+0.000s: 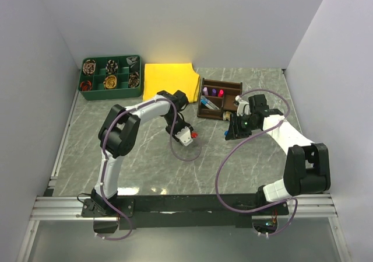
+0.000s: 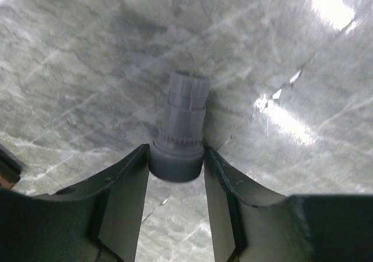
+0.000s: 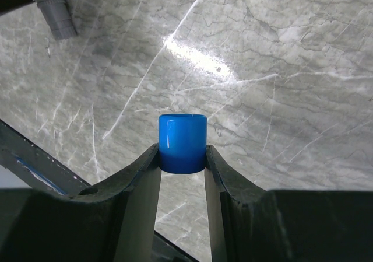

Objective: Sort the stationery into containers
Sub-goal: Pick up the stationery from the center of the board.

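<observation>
Done: some markers (image 1: 213,91) were lodged in the organiser (image 1: 222,83).
Left gripper (image 2: 175,155): was clamped on grey pen (image 2: 185,113).
Right gripper (image 3: 182,152): was clamped on blue pen (image 3: 182,135).
Pending: both pens, judged unplaced.

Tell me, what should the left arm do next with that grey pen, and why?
Probably lift it a little, clear of the table. The left fingers touch both sides of the grey pen, so it looks gripped, and the brown organiser stands farther back, to the right.
</observation>
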You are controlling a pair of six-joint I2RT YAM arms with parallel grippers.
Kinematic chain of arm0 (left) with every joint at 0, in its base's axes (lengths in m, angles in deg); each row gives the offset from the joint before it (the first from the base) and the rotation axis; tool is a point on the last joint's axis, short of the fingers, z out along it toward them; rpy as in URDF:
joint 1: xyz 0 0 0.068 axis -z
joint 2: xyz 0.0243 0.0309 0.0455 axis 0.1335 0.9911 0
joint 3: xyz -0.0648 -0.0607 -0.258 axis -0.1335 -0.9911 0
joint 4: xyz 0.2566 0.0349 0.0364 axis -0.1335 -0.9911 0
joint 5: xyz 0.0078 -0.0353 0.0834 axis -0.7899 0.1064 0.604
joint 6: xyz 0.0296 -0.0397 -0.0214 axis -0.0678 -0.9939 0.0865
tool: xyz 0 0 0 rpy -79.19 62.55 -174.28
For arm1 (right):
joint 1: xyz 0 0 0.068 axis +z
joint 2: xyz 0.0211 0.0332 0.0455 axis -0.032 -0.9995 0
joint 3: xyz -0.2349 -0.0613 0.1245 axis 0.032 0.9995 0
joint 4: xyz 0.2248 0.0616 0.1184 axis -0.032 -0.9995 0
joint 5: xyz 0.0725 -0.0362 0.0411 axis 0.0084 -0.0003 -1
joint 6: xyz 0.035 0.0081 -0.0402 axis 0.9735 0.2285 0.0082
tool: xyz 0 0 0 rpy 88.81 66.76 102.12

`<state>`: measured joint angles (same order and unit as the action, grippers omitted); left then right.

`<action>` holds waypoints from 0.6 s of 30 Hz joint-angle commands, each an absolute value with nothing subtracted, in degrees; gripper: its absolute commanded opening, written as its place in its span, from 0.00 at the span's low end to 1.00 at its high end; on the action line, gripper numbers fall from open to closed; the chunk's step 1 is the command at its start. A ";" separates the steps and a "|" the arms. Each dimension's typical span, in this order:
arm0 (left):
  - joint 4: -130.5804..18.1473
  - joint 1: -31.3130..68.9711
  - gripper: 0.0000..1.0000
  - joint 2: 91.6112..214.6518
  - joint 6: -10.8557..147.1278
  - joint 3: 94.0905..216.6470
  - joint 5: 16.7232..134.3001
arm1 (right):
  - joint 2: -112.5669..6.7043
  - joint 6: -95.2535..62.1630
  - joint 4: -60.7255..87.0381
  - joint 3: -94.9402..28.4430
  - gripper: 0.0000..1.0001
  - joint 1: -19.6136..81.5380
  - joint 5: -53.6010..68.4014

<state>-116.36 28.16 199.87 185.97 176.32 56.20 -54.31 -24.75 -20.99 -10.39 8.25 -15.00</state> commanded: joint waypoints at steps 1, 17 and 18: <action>-119.05 29.60 0.41 200.94 183.87 175.13 53.45 | -54.73 -25.47 -20.44 -11.40 0.00 7.81 -15.28; -130.74 25.47 0.01 201.39 145.74 182.44 27.97 | -57.01 -50.49 -32.81 -17.99 0.00 13.50 -32.77; -131.00 25.38 0.01 200.95 144.50 182.17 27.61 | -57.71 -56.35 -36.14 -19.04 0.00 14.92 -32.34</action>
